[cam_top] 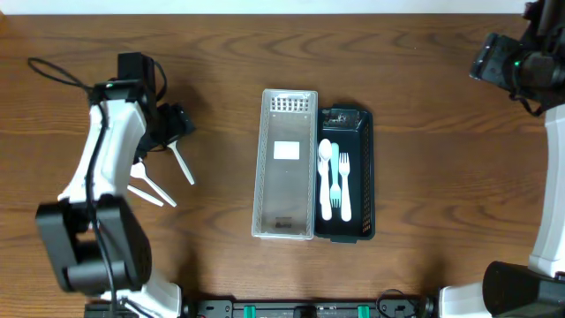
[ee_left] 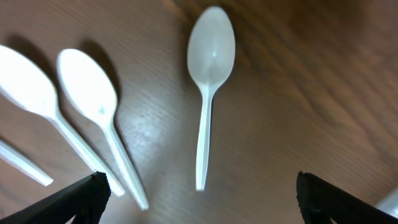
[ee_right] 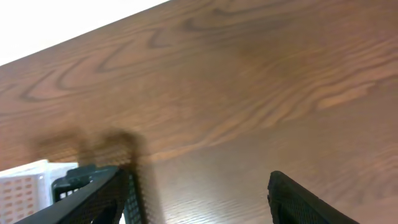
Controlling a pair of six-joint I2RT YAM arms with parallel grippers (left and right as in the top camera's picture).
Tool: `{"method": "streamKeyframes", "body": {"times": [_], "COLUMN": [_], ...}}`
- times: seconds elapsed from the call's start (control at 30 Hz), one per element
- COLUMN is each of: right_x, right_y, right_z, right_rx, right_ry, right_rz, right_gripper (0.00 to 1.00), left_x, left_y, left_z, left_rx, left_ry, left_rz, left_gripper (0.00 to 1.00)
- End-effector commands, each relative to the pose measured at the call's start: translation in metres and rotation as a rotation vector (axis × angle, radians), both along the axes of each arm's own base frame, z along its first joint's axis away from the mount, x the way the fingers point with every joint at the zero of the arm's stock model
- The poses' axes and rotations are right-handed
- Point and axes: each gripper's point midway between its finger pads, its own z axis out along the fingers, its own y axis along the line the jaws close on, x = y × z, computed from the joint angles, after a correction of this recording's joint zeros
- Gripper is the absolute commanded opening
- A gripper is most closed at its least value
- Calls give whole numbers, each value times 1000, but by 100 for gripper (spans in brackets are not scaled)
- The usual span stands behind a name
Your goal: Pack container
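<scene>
The dark container (cam_top: 345,177) sits near the middle of the counter (cam_top: 441,194), with a clear tray (cam_top: 284,190) touching its left side, probably so both can be reached by either arm. A packed spoon (cam_top: 325,172) and two forks (cam_top: 344,184) already lie lengthwise inside the container, side by side, which suits its long, narrow shape. More cutlery waits well apart from it on the left. The left wrist view shows a loose spoon (ee_left: 210,81) lying flat with its bowl away from the camera, and two more spoons (ee_left: 93,99) fanned out just beside it. The loose spoon lies clear of these neighbours, so it looks like the easiest one to take without disturbing the rest. The left hand (ee_left: 205,196) hangs directly above it with its fingers (ee_left: 87,193) spread as wide as they go, one on each side of the handle's line. It holds nothing and touches nothing, and this reads as lining up for a pick. The right hand (ee_right: 199,199) is off by the far right corner of the counter, out of the way. Its fingers are apart with only bare wood between them, so it holds nothing either, and a corner of the container shows at the lower left of its view.
</scene>
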Motion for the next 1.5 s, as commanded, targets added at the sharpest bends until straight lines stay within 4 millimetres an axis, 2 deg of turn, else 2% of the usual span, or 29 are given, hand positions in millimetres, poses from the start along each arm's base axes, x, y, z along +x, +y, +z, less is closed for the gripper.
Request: {"method": "streamKeyframes", "body": {"times": [0.0,0.17,0.37,0.8,1.07,1.2,1.47], "right_x": [0,1,1,7,8,9,10], "right_y": [-7,-7,-7,-8,-8,-8,-12], "right_z": [-7,-13,-21,-34,-33,-32,-31], "right_rx": [-21,-31,-28,-22,-24,-25,-40], "right_ry": [25,47,78,109,101,96,93], "right_rz": [15,33,37,37,37,36,26], "right_gripper": [74,75,75,74,74,74,74], "left_x": [2,4,4,7,5,4,3], "left_y": [0,0,-6,-3,-3,-3,-3], "left_z": [-28,-60,-84,-101,-101,-101,-100], "left_rx": [-9,-9,-69,-119,-121,-121,-121], "left_ry": [64,125,158,162,169,172,177], "left_rz": [-34,-98,-163,-140,-136,-135,-135], "left_gripper": [98,98,98,98,68,41,27]}}
